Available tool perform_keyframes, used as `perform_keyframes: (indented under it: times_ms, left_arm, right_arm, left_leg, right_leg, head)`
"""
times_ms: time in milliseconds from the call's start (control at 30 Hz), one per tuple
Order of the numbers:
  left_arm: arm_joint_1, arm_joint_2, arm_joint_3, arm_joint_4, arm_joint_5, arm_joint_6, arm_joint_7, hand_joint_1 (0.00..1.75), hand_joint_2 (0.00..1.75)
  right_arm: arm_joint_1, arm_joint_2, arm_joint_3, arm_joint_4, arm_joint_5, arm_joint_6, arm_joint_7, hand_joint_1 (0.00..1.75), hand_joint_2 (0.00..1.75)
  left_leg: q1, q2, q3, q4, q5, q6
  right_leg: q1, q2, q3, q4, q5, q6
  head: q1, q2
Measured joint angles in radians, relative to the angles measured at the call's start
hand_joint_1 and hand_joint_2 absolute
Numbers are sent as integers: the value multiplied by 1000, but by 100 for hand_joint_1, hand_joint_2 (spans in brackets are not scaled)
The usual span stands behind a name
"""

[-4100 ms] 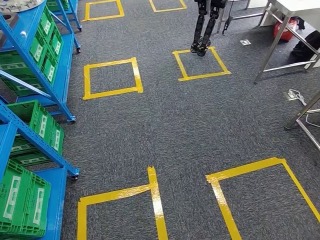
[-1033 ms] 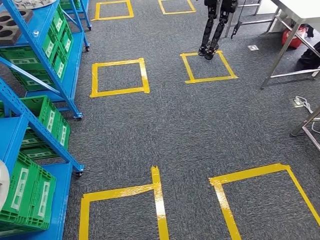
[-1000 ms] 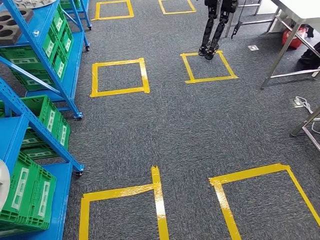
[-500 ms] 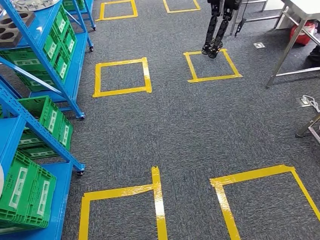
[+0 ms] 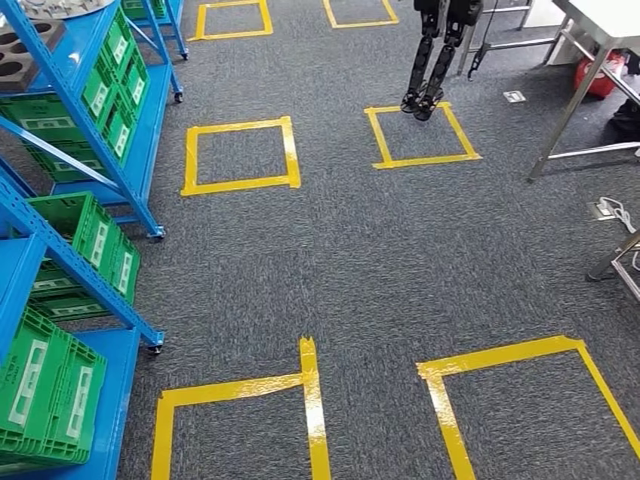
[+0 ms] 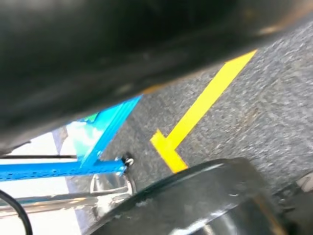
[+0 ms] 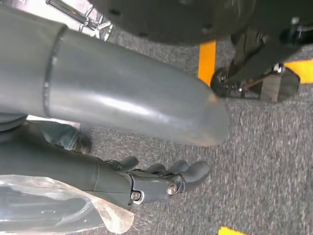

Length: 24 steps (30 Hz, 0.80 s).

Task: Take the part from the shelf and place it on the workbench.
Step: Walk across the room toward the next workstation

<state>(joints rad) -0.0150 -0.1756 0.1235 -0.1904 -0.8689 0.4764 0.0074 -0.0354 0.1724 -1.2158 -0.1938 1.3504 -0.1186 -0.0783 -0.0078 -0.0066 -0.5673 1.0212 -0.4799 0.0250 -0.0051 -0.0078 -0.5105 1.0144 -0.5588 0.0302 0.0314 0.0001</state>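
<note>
Two blue shelf racks [image 5: 143, 130] line left edge, green crates [image 5: 45, 390] inside. Six yellow tape squares [image 5: 240, 125] on carpet, wide open floor between. Workbench [image 5: 604, 12] far right. Robot's own dark leg [image 6: 207, 196] sits close under left wrist camera. Cannot tell left hand's grip. Right hand [image 7: 162, 178] has fingers stretched out, empty.

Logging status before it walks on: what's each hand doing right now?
Left hand: cannot be told; it is a dark blur close to the camera.
Right hand: open, fingers stretched out, holding nothing.
</note>
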Motion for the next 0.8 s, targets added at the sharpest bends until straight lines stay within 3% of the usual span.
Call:
perform_keyframes:
  times_ms: [67, 133, 167, 200, 233, 300, 367, 467, 533, 600, 667, 700, 733, 800]
  left_arm:
    - [0, -1, 0, 0, 0, 0, 0, 0, 0]
    - [-1, -2, 0, 0, 0, 0, 0, 0, 0]
    - [-2, -2, 0, 0, 0, 0, 0, 0, 0]
    - [-1, -2, 0, 0, 0, 0, 0, 0, 0]
    - [-1, -2, 0, 0, 0, 0, 0, 0, 0]
    - [1, -3, 0, 0, -1, 0, 0, 0, 0]
    - [-1, -3, 0, 0, -1, 0, 0, 0, 0]
    - [-4, -3, 0, 0, -1, 0, 0, 0, 0]
    - [-4, -4, 0, 0, -2, 0, 0, 0, 0]
    - [-4, -4, 0, 0, -2, 0, 0, 0, 0]
    - [-3, -3, 0, 0, -2, 0, 0, 0, 0]
    - [-2, -3, 0, 0, -2, 0, 0, 0, 0]
    - [-1, -3, 0, 0, -2, -1, 0, 0, 0]
    - [0, -3, 0, 0, -2, 0, 0, 0, 0]
  right_arm:
    - [-1, 0, 0, 0, 0, 0, 0, 0, 0]
    - [0, 0, 0, 0, 0, 0, 0, 0, 0]
    - [1, -1, 0, 0, 0, 0, 0, 0, 0]
    - [2, -1, 0, 0, 0, 1, 1, 0, 0]
    - [3, -1, 0, 0, 1, 1, 1, 0, 0]
    - [3, -2, 0, 0, 1, 1, 1, 0, 0]
    - [1, -2, 0, 0, 1, 1, 1, 0, 0]
    - [2, -3, 0, 0, 2, 1, 3, 0, 0]
    - [3, -4, 0, 0, 2, 1, 4, 0, 0]
    - [1, -4, 0, 0, 3, 1, 4, 0, 0]
    - [1, -4, 0, 0, 4, 1, 4, 0, 0]
    - [1, -4, 0, 0, 4, 2, 4, 0, 0]
    - [2, -4, 0, 0, 5, 2, 5, 0, 0]
    - [2, -4, 0, 0, 6, 2, 5, 0, 0]
  left_leg:
    - [5, 0, 9, -12, 2, 7]
    - [4, 1, 11, -12, -2, 12]
    - [4, 1, 12, -12, -5, 13]
    - [4, 0, 15, -12, -8, 13]
    - [4, -1, 20, -11, -12, 11]
    - [6, -2, 34, -10, -23, 5]
    - [3, -3, 42, -6, -34, -6]
    - [2, -4, 46, -7, -40, -18]
    - [4, -3, 39, 18, -59, -27]
    - [6, -1, -8, 121, -110, -35]
    - [7, -1, -79, 253, -156, -39]
    - [8, -1, -100, 285, -156, -39]
    - [8, -1, -104, 278, -133, -37]
    - [7, -1, -66, 169, -49, -30]
  right_leg:
    - [0, 3, -31, 63, -36, 8]
    - [-1, 5, -108, 195, -91, 16]
    - [-3, 6, -145, 251, -105, 19]
    - [-4, 6, -167, 275, -97, 21]
    - [-6, 5, -169, 257, -67, 23]
    - [-9, 5, -124, 135, 18, 24]
    - [-9, 7, -74, 34, 61, 18]
    - [-5, 9, -59, 11, 60, 0]
    - [-7, 7, -52, 6, 58, -12]
    - [-8, 5, -43, 3, 53, -23]
    - [-6, 3, -37, 3, 47, -30]
    - [-5, 3, -33, 3, 44, -31]
    - [-4, 4, -28, 4, 41, -31]
    - [-4, 5, -15, 3, 32, -29]
  head:
    - [3, 0]
    - [6, 0]
    - [6, 0]
    - [6, 0]
    - [7, 0]
    - [7, 0]
    - [9, 0]
    - [6, 0]
    - [2, 0]
    - [-5, 0]
    - [-8, 0]
    - [-9, 0]
    - [-9, 0]
    - [-10, 0]
